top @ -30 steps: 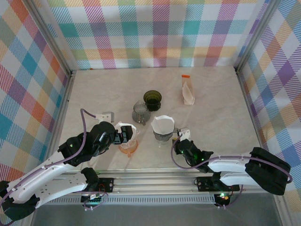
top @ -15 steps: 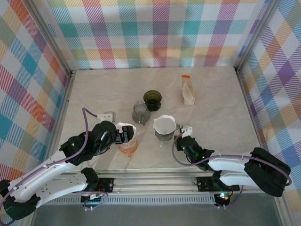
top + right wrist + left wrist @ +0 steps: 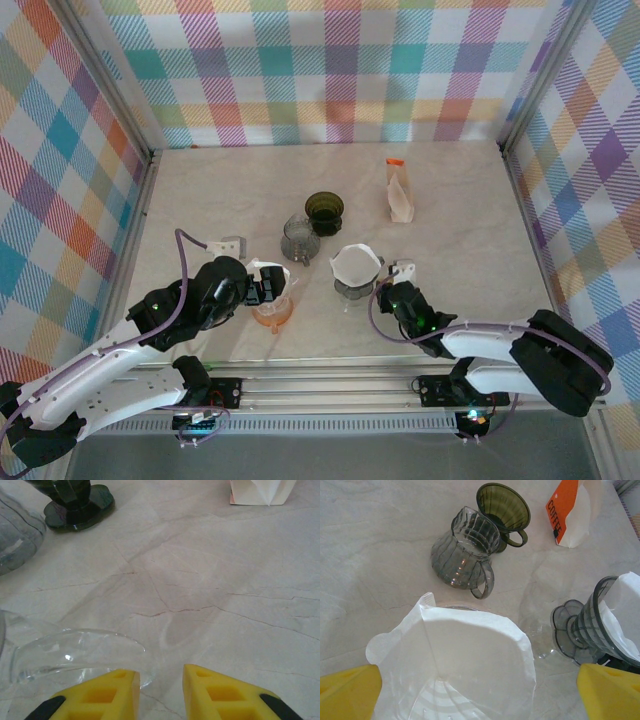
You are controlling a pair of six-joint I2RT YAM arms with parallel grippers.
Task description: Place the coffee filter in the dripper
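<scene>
Filter (image 3: 470, 650), grey pitcher (image 3: 462, 555) just beyond, green dripper (image 3: 504, 507) behind it, coffee bag (image 3: 567, 512) right

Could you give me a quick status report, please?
Left gripper open, straddling filter seated in clear dripper. Right gripper slightly open, holding clear pitcher under grey dripper. Nothing in the way.

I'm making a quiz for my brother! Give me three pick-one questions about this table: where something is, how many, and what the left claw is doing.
1. Where is the coffee bag? A) back right B) inside the pitcher C) near left corner
2. How many drippers hold a paper filter? A) none B) two C) four
3. The left claw is: A) open B) gripping the bag C) gripping the pitcher
Answers: A, back right; B, clear dripper and grey dripper; A, fingers far apart.
</scene>
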